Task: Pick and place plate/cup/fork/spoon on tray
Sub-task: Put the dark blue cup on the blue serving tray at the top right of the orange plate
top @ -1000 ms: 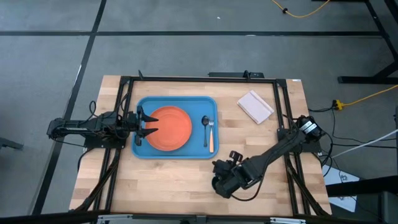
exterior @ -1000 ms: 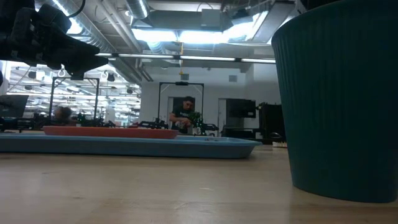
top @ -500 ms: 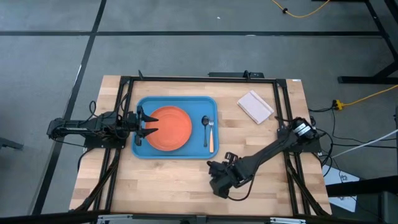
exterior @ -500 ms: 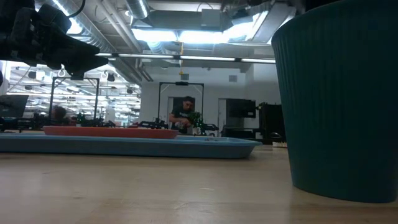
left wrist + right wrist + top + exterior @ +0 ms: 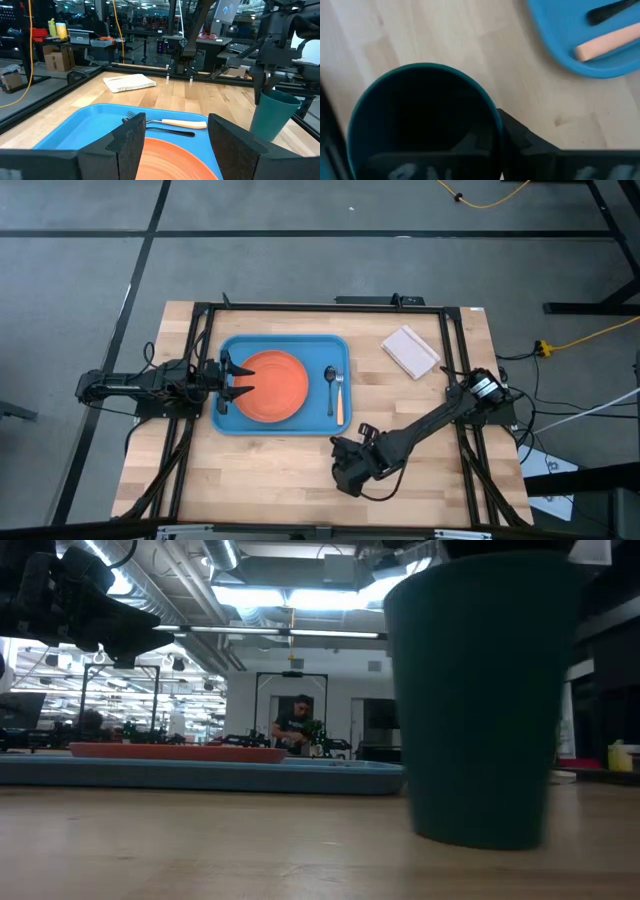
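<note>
Gripping round ribbed teal cup (image 5: 480,700), right gripper (image 5: 347,471) above woodgrain table (image 5: 270,470), left gripper (image 5: 232,378) open.

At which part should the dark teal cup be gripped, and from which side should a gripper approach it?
Best at the rim, from above. The cup stands upright and open-topped on the table, so one finger can go inside and one outside the thin wall. The right gripper seems placed that way already.

No readable text or labels.
</note>
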{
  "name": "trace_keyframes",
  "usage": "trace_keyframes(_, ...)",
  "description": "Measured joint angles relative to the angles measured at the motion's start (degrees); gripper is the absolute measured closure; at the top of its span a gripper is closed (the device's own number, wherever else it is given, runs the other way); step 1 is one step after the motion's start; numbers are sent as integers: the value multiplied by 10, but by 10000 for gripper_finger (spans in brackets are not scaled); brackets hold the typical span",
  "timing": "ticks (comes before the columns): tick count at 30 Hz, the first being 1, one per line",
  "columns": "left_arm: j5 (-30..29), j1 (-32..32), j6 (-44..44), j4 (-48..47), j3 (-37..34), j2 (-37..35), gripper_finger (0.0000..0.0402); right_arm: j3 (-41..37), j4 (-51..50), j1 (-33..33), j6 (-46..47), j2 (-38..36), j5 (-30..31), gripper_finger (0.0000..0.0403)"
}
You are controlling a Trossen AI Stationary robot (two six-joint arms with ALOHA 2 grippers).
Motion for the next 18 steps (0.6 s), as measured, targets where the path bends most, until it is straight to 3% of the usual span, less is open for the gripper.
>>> trace_keyframes(6, 0, 0, 0, 0, 0, 0, 194, 38, -23, -12, 51, -7, 39, 397)
trace_keyframes(13, 0, 0, 0, 0, 0, 0, 194, 194, -153, -51, 59, -12, 187, 399)
trace_keyframes(16, 0, 0, 0, 0, 0, 0, 194, 225, -205, -93, 16, -12, 261, 399)
trace_keyframes(18, 0, 0, 0, 0, 0, 0, 194, 227, -216, -130, -6, -12, 275, 399)
